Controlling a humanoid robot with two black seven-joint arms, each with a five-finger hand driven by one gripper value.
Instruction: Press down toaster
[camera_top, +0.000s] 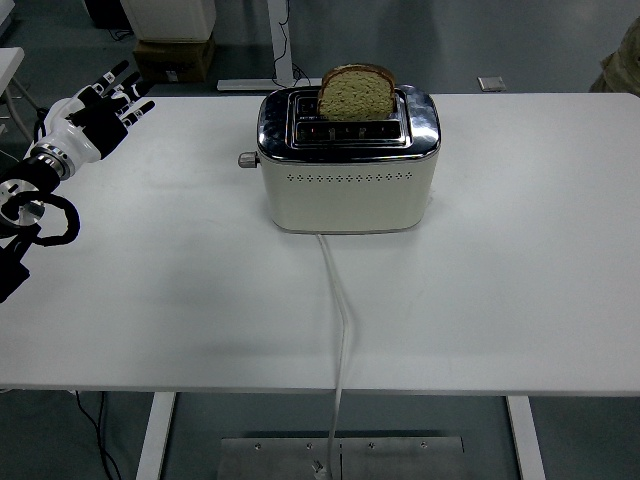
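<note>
Cream toaster (347, 180) holds upright bread (357, 93), its lever (247, 159) seemingly raised; left hand (98, 112) hovers apart, fingers spread.

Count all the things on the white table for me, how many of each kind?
Cream toaster with shiny chrome top: 1
Brown bread slice sticking up from the far slot: 1
White power cord running to the near edge: 1
Black-and-white robot hand over the left edge: 1
Total: 4
</note>
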